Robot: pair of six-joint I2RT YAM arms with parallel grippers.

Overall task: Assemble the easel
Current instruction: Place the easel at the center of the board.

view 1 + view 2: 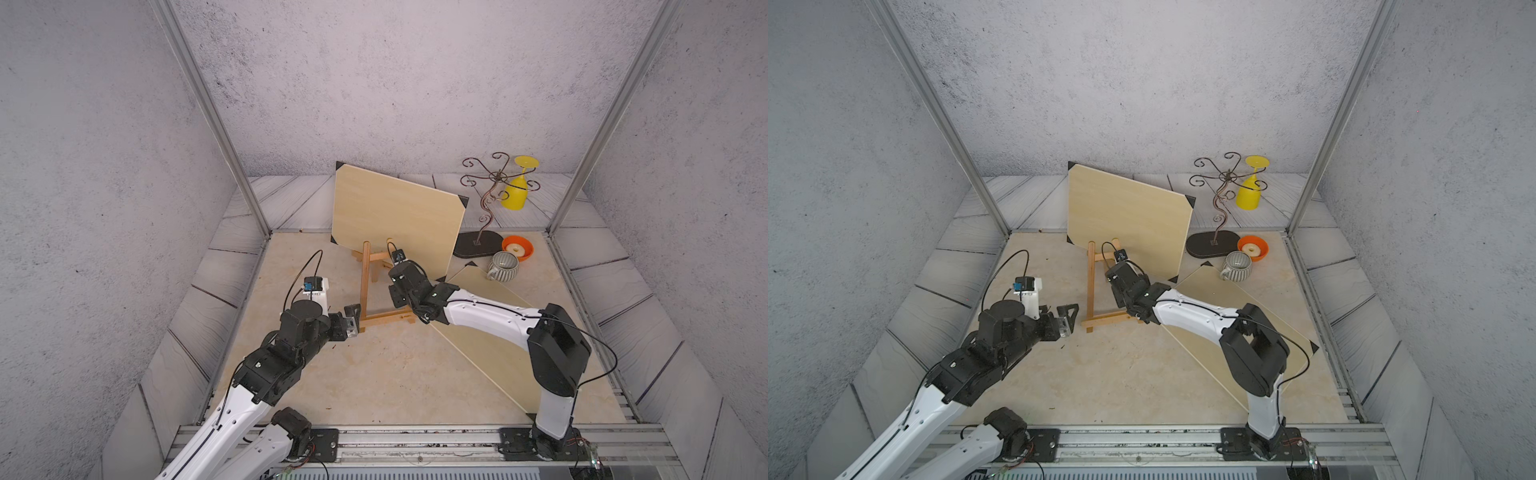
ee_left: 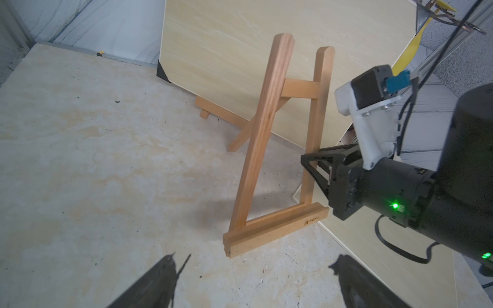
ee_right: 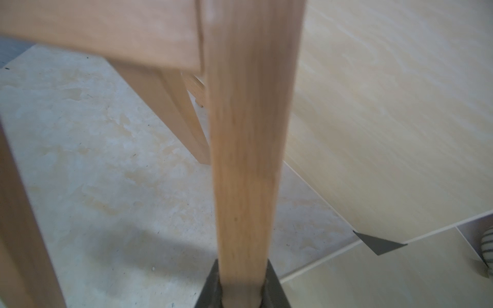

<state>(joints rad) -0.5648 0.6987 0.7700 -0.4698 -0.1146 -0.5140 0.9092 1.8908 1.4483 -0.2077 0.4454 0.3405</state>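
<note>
A wooden easel (image 1: 365, 282) (image 1: 1090, 282) (image 2: 264, 133) is held upright just above mid-table, its rear leg (image 2: 240, 138) spread behind. My right gripper (image 2: 317, 170) (image 3: 241, 293) is shut on the easel's right upright (image 3: 245, 160), near mid-height; in both top views its wrist hides the jaws. My left gripper (image 1: 353, 319) (image 1: 1068, 319) (image 2: 254, 262) is open wide just off the ledge's left end, with nothing between its fingers. A beige board (image 1: 395, 216) (image 2: 266, 34) with black corners stands tilted right behind the easel.
A second beige board (image 1: 490, 345) lies flat under the right arm. At the back right stand a wire rack (image 1: 484, 199) with a yellow glass (image 1: 517, 191) hung upside down, an orange bowl (image 1: 519, 247) and a striped mug (image 1: 503, 267). Walls enclose three sides.
</note>
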